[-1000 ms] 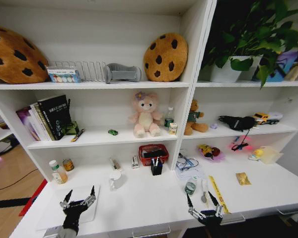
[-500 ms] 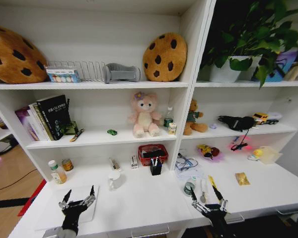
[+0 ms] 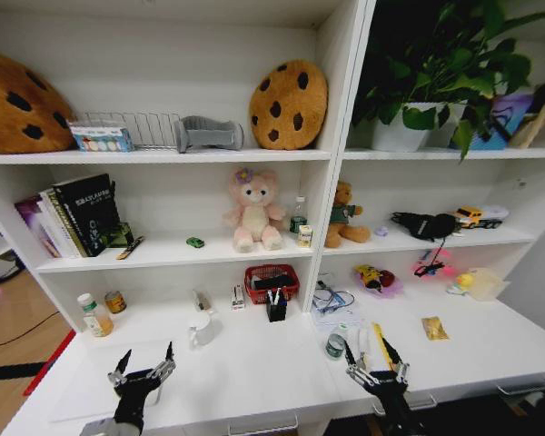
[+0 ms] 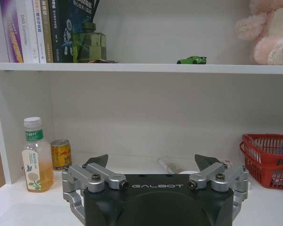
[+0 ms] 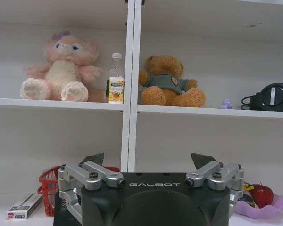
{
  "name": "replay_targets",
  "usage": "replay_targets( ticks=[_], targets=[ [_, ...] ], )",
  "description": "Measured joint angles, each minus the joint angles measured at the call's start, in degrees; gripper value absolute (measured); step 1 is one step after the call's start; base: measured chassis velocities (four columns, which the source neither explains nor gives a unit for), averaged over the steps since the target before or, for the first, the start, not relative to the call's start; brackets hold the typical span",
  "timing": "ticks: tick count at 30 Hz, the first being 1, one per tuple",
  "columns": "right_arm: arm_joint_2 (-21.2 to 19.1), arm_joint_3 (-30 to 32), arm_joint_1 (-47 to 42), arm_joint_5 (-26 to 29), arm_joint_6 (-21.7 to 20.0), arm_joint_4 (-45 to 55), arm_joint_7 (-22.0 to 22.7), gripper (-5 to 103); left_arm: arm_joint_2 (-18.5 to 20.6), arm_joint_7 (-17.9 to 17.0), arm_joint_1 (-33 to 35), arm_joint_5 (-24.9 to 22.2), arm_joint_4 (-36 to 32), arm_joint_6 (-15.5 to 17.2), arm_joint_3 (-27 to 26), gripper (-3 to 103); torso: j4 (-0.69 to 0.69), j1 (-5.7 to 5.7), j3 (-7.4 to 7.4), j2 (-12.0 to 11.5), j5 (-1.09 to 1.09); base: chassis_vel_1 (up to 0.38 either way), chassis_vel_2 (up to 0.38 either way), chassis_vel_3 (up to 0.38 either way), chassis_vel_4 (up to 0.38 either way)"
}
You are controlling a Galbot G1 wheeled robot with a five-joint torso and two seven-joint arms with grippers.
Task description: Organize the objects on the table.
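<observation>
On the long white table (image 3: 254, 372) lies a slim silver laptop (image 3: 86, 386) at the near left. My left gripper (image 3: 147, 356) hovers open over the laptop's right edge. My right gripper (image 3: 369, 354) is open and empty near the front edge, right of centre, just in front of a small roll of tape (image 3: 335, 346) and a yellow strip (image 3: 379, 336). A gold foil packet (image 3: 433, 329) lies farther right. A tiny green toy car (image 3: 194, 242) (image 4: 192, 60) sits on the shelf above. In each wrist view the fingers are spread with nothing between them.
A red basket (image 3: 271, 282), black pen holder (image 3: 275, 307) and white mug (image 3: 200, 329) stand mid-table against the shelving. A bottle (image 3: 91, 315) and can (image 3: 115, 302) are at the back left. Plush toys, books and cookie cushions fill the shelves.
The camera has moved, sliding the whole picture a little leftward. My right gripper has edged farther in over the table towards the yellow strip. The left gripper has stayed put.
</observation>
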Motion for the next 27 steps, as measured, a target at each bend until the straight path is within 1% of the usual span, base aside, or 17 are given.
replay_targets(
  ticks=[5, 11, 20, 22, 23, 24, 26, 27],
  targets=[
    [-0.23, -0.25, 0.72, 0.18, -0.37, -0.26, 0.08, 100, 0.16, 0.02, -0.08, 0.01, 0.4, 0.0, 0.1, 100, 0.0, 0.0, 0.0, 0.0, 0.0, -0.012, -0.009, 0.011, 0.009],
    [-0.4, -0.74, 1.19, 0.16, -0.68, -0.35, 0.31, 100, 0.41, 0.03, -0.3, -0.04, 0.87, 0.0, 0.12, 100, -0.01, 0.0, 0.0, 0.0, 0.0, -0.106, -0.103, 0.072, 0.117],
    [-1.09, -1.63, 2.36, 0.47, -1.83, -0.5, 1.03, 100, 0.58, 0.11, -0.49, -0.23, 1.36, 0.0, 0.26, 100, -0.01, 0.0, 0.0, 0.0, 0.02, -0.168, -0.165, 0.165, 0.166],
    [-1.62, -2.76, 3.58, 2.6, -3.83, -0.67, 1.23, 100, 0.66, 0.11, -0.64, -0.37, 1.54, 0.0, 0.32, 100, 0.01, 0.0, 0.0, 0.01, 0.02, -0.094, -0.115, 0.086, 0.106],
    [-2.18, -3.35, 4.99, 4.35, -5.81, -1.3, 1.21, 100, 0.69, 0.12, -0.67, -0.46, 1.6, 0.0, 0.4, 100, 0.01, 0.0, 0.01, 0.0, 0.04, -0.036, -0.078, 0.072, 0.01],
    [-2.18, -3.35, 4.99, 4.35, -5.81, -1.3, 1.21, 100, 0.69, 0.12, -0.67, -0.46, 1.6, 0.0, 0.4, 100, 0.01, 0.0, 0.01, 0.0, 0.04, -0.036, -0.078, 0.072, 0.01],
    [-3.41, -4.48, 7.59, 5.41, -8.0, -3.02, 0.45, 100, 0.83, 0.13, -0.67, -0.5, 1.62, 0.0, 0.49, 100, -0.02, 0.0, 0.0, 0.0, 0.01, 0.0, 0.0, 0.0, 0.0],
    [-3.41, -4.48, 7.59, 5.41, -8.0, -3.02, 0.45, 100, 0.83, 0.13, -0.67, -0.5, 1.62, 0.0, 0.49, 100, -0.02, 0.0, 0.0, 0.0, 0.01, 0.0, 0.0, 0.0, 0.0]
  ],
)
